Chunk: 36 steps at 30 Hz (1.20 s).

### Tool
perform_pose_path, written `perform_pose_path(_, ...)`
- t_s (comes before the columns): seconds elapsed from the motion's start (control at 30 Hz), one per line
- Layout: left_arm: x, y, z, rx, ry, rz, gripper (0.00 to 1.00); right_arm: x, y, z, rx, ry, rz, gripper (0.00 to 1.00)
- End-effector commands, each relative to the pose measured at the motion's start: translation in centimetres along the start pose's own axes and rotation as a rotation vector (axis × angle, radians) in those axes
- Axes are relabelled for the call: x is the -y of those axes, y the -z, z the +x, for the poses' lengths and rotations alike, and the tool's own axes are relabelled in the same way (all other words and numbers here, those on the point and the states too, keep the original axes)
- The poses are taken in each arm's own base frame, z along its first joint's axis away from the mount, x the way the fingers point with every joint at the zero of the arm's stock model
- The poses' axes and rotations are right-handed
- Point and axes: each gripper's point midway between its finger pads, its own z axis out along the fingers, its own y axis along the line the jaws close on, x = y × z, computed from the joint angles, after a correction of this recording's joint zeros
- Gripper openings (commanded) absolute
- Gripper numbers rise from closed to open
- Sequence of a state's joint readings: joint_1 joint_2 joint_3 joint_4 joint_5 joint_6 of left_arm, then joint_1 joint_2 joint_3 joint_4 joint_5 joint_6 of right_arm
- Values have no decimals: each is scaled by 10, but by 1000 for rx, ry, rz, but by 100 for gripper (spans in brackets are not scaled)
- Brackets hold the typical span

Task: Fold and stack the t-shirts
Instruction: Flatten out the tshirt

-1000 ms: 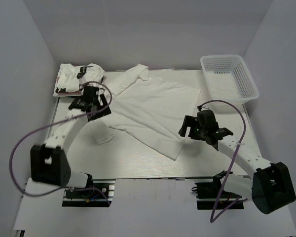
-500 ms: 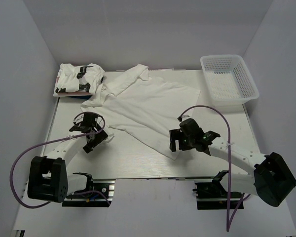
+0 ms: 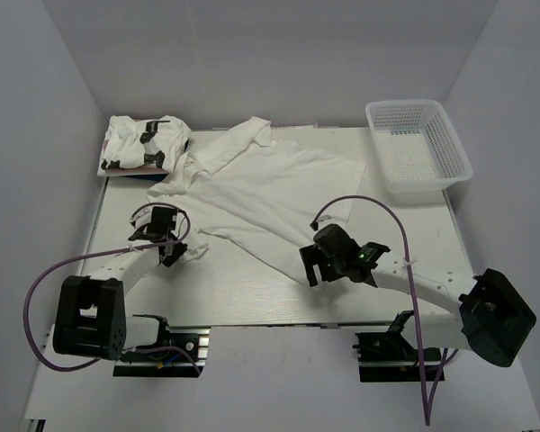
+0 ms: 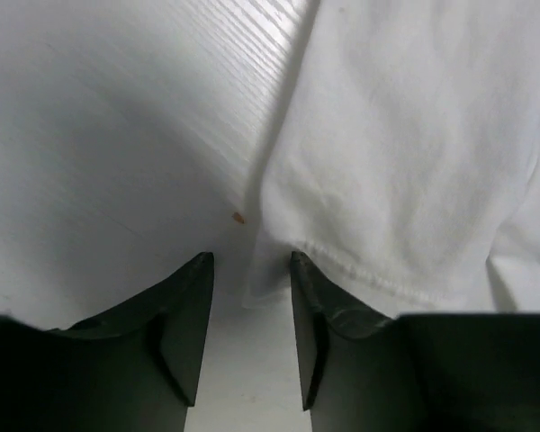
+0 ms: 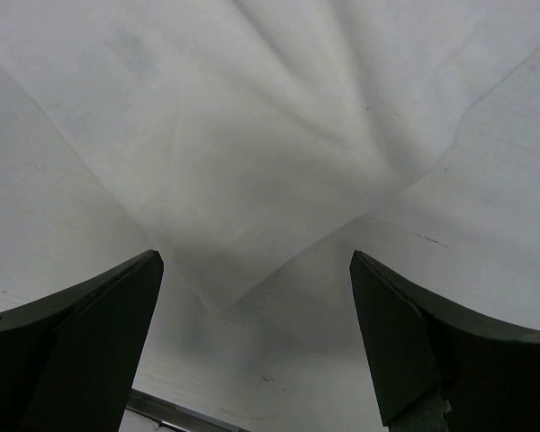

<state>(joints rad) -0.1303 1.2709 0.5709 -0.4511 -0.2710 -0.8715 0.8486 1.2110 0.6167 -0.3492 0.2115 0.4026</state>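
Note:
A white t-shirt [image 3: 270, 189] lies spread out and skewed across the middle of the table. At the back left corner rests a folded pile of white t-shirts [image 3: 144, 144] with black marks. My left gripper [image 3: 173, 252] sits low at the spread shirt's near-left sleeve. In the left wrist view the sleeve's hemmed corner [image 4: 342, 180] reaches between the tips of that gripper [image 4: 249, 263], whose jaws stand partly apart with a gap. My right gripper [image 3: 309, 267] hovers wide open over the shirt's near corner [image 5: 252, 135], and its fingertips [image 5: 148, 270] straddle that corner.
A white mesh basket [image 3: 418, 148] stands at the back right, holding nothing that I can see. The folded pile rests on a thin dark-edged board [image 3: 117, 173]. White walls enclose the table [image 3: 243, 288] on three sides. Purple cables loop from both arms.
My left gripper drew back toward the near edge, from the collar area to the sleeve, and its jaws narrowed. My right gripper moved left and down to the shirt's near corner.

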Motion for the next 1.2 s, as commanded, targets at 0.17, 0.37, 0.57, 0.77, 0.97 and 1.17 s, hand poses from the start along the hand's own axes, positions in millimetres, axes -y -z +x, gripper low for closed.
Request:
perform_pose_path(0.17,11,-17,11,-40,-31,63,0,-18,-7,-26,57,184,21,85)
perform_pose_path(0.37,17,2,-2,24,-18,135,0,-32,-16,-15,27,249,1,82)
perform_pose_path(0.57,24,30,-15,87,15,220,0,-24,-17,15,-57,186,20,67)
perform_pose_path(0.77,22,53,-30,131,39,219,0,-23,-24,25,-110,179,34,43)
perform_pose_path(0.97,28,73,-42,178,49,265,0,-5,-22,24,-111,143,143,16)
perform_pose_path(1.17,43,108,-67,254,69,349,0,12,9,-43,123,31,306,0)
